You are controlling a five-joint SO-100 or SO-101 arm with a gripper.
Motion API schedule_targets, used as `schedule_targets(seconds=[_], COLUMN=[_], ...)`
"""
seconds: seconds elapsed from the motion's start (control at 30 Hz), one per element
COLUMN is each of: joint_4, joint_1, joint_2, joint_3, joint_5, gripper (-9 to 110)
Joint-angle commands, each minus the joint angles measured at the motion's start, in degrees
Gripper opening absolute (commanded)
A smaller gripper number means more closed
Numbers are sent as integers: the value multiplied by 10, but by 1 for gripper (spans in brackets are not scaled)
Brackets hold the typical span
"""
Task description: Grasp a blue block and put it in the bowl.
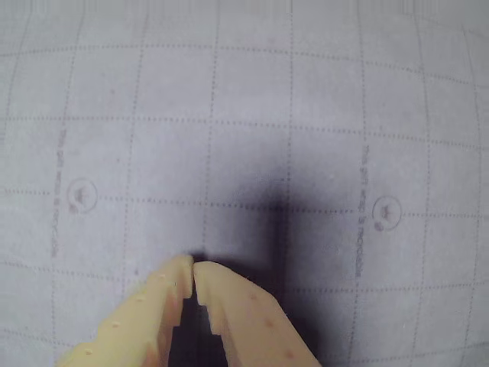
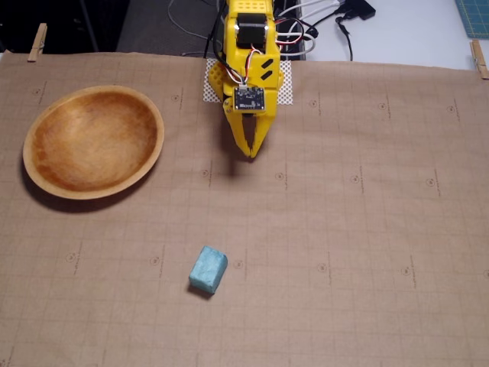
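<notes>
Wrist view shows the gripper (image 1: 192,267) with its two pale yellow plastic fingers (image 1: 229,313) brought together at the tips, nothing between them, over gridded paper (image 1: 306,115) printed with dotted lines and small round logos; the finger bases are cut off by the lower edge, and a dark blurred shadow lies beside them. In the fixed view the one yellow arm (image 2: 246,46) points down with its gripper (image 2: 251,153) near the far middle of the brown paper sheet (image 2: 367,252). One blue block (image 2: 208,269), matte, rounded and slightly rough, lies well apart from the gripper on the near side. One shallow round wooden bowl (image 2: 38,172), tan-rimmed with a reddish-brown grained inside, sits at the left, holding nothing. Two wooden clothespins (image 2: 37,42) clip the sheet's far edge, one partly cut off.
</notes>
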Motion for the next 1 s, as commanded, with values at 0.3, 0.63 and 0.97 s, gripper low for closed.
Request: schedule_targets(seconds=[0.3, 0.63, 0.97], joint_4=[-70, -76, -76], joint_1=[46, 53, 97], joint_2=[6, 5, 5], joint_3=[-126, -161, -186], joint_5=[-4, -4, 4], gripper=[-3, -3, -2])
